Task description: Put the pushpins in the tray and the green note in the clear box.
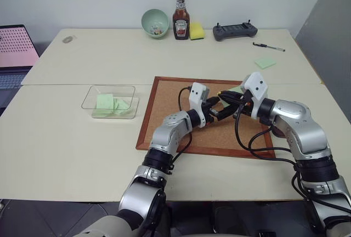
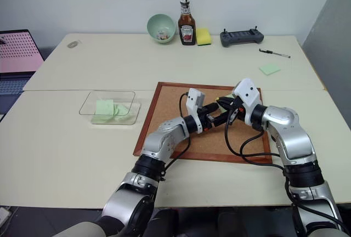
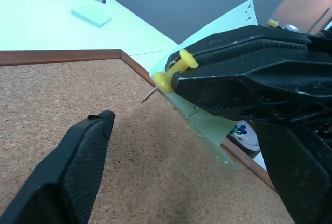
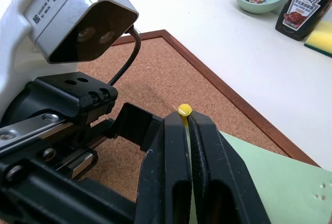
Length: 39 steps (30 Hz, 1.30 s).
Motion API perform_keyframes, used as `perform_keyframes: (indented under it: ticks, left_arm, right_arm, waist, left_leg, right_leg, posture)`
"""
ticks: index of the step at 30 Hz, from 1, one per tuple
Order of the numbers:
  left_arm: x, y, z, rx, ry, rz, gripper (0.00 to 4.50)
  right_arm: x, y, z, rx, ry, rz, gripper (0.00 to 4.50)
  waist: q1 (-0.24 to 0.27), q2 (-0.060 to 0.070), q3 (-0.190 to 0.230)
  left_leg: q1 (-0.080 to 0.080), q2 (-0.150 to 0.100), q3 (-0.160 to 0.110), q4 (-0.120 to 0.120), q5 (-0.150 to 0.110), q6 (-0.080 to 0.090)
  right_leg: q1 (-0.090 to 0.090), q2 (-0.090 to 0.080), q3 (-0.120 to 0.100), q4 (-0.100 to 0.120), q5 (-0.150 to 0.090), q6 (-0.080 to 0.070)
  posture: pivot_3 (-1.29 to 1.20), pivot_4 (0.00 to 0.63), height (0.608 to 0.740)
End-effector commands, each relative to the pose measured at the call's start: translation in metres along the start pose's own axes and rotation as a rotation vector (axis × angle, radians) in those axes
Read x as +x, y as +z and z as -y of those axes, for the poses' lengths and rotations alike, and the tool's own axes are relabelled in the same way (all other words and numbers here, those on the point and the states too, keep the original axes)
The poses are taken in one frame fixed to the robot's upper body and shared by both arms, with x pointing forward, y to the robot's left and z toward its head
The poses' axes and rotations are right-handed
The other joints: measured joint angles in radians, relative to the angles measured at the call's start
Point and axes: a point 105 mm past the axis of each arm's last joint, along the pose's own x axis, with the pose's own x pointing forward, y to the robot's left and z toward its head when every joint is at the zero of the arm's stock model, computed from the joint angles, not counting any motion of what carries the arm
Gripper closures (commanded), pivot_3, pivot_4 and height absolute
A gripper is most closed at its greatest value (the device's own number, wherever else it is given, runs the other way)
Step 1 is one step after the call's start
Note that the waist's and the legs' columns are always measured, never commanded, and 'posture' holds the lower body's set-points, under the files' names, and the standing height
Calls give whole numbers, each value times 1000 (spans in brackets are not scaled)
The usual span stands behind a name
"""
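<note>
Right gripper (image 4: 185, 125): black two-finger claw, fingers pressed together on a yellow plastic pushpin (image 3: 174, 71). The pin's round head pokes out at the fingertips; its metal point sticks free towards the left claw. A pale green square paper note (image 3: 218, 130) hangs against the right claw's fingers, pierced by the pin as far as can be seen; much of the sheet is hidden behind the fingers, and its far corner shows small holes.

Left gripper (image 1: 215, 107): black two-finger claw, fingers spread, tips just beside the right claw's tips and the pin. In the left wrist view both fingers show, cut off by the frame edge. Nothing sits between its fingers.

Brown cork board with a reddish wooden frame (image 1: 164, 113): lies directly beneath both claws; its middle is covered by the arms.

Clear shallow plastic box with rounded corners (image 1: 90, 100): well apart from the left claw, on its outer side, holding green paper notes (image 1: 105, 102); their number is hard to make out.

Round pale green bowl (image 1: 155, 23): far beyond both claws, with small coloured items inside, too small to identify. Beside it stand a ketchup bottle (image 1: 181, 23) and a yellow sponge (image 1: 197, 30).

Another green note (image 1: 265, 63): on the table beyond the right claw, near a pen (image 1: 269, 46).
</note>
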Motion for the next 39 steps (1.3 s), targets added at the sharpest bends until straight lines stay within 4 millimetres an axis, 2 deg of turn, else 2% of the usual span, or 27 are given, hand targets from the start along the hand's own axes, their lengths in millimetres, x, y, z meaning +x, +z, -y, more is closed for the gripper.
perform_keyframes:
  ticks: [1, 6, 19, 27, 39]
  left_arm:
    - [5, 19, 12, -5, -65, 64, 1036]
    - [5, 18, 16, -15, -90, 57, 2124]
    - [4, 16, 17, -19, -95, 53, 4484]
    - [2, 16, 8, -32, -47, 55, 4484]
    - [-5, 16, -6, -76, 31, 73, 4484]
  right_arm:
    - [0, 16, 0, -29, 4, 49, 4500]
    - [1, 17, 0, -29, 3, 54, 4500]
    - [0, 17, 2, -6, -11, 61, 4500]
    - [0, 18, 4, 11, -22, 68, 4500]
    - [-9, 26, 15, 160, -56, 115, 4500]
  waist:
    - [0, 0, 0]
    - [0, 0, 0]
    - [0, 0, 0]
    - [0, 0, 0]
    - [0, 0, 0]
  left_leg:
    - [0, 0, 0, 0, 0, 0]
    - [0, 0, 0, 0, 0, 0]
    - [0, 0, 0, 0, 0, 0]
    - [0, 0, 0, 0, 0, 0]
    - [0, 0, 0, 0, 0, 0]
  right_leg:
    - [0, 0, 0, 0, 0, 0]
    - [0, 0, 0, 0, 0, 0]
    - [0, 0, 0, 0, 0, 0]
    - [0, 0, 0, 0, 0, 0]
    - [0, 0, 0, 2, 0, 0]
  posture:
    - [0, 150, 740]
    - [0, 150, 740]
    - [0, 150, 740]
    - [0, 150, 740]
    - [0, 150, 740]
